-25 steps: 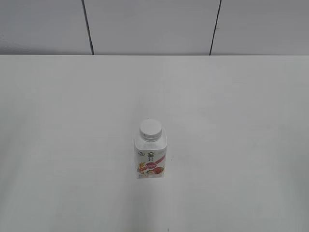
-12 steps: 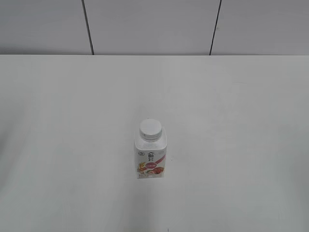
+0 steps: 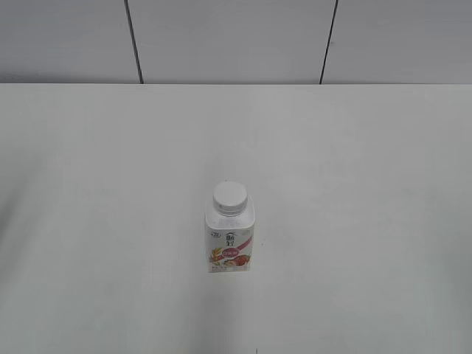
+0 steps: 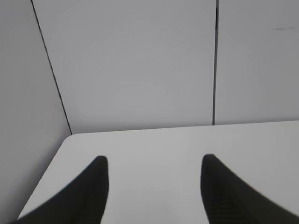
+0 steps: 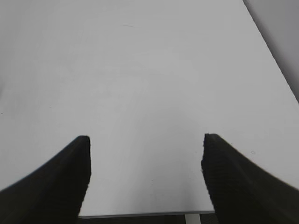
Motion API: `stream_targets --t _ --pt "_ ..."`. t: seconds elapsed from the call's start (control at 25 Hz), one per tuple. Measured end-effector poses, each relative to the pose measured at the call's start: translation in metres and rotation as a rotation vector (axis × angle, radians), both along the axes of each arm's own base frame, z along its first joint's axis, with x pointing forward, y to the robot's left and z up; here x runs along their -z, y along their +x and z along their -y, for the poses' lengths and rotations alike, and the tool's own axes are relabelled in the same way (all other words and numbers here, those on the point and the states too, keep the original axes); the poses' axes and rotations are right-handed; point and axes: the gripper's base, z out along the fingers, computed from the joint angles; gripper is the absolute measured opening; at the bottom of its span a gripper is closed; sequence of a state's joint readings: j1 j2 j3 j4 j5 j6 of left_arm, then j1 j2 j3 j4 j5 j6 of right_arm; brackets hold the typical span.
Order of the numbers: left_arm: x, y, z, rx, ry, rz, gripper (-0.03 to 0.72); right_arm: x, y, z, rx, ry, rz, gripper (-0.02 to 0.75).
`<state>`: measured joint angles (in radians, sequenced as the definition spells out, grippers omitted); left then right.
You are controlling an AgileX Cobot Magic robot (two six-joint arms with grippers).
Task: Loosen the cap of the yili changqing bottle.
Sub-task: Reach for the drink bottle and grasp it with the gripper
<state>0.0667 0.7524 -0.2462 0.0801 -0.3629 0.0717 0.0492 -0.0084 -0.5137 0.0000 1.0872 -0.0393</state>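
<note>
The yili changqing bottle (image 3: 230,240) stands upright near the middle of the white worktop (image 3: 369,184), its cap (image 3: 229,197) screwed on; the left gripper (image 4: 154,161) and right gripper (image 5: 145,140) have jaws spread, holding nothing.

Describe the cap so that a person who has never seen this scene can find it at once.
On the wide white table, one small bottle stands upright a little below the middle of the exterior view. The cap is the round, flat, plain white disc on its top, above the pink-red fruit label; nothing else stands on the table.
</note>
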Motion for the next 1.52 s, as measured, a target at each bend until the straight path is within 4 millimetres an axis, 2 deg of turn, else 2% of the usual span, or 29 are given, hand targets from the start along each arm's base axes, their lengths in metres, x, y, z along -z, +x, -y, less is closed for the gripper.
stream_targets --t 0.28,0.4,0.72,1.16,1.4,1.52 --pt "0.014 0.014 0.006 0.041 -0.030 -0.074 0.397 0.000 0.000 0.000 0.000 0.000 0.000 0.585" --pt "0.027 0.024 0.014 0.092 -0.030 -0.145 0.397 0.000 0.000 0.000 0.000 0.000 0.000 0.585" --pt "0.056 0.050 0.027 0.180 -0.051 -0.199 0.377 0.000 0.000 0.000 0.000 0.000 0.000 0.585" --pt "0.095 0.091 0.069 0.650 -0.061 -0.287 0.365 0.000 0.000 0.000 0.000 0.000 0.000 0.585" --pt "0.125 0.096 0.089 0.946 -0.066 -0.329 0.370 0.000 0.000 0.000 0.000 0.000 0.000 0.585" --pt "0.137 0.097 0.096 1.101 -0.027 -0.357 0.412 0.000 0.000 0.000 0.000 0.000 0.000 0.585"
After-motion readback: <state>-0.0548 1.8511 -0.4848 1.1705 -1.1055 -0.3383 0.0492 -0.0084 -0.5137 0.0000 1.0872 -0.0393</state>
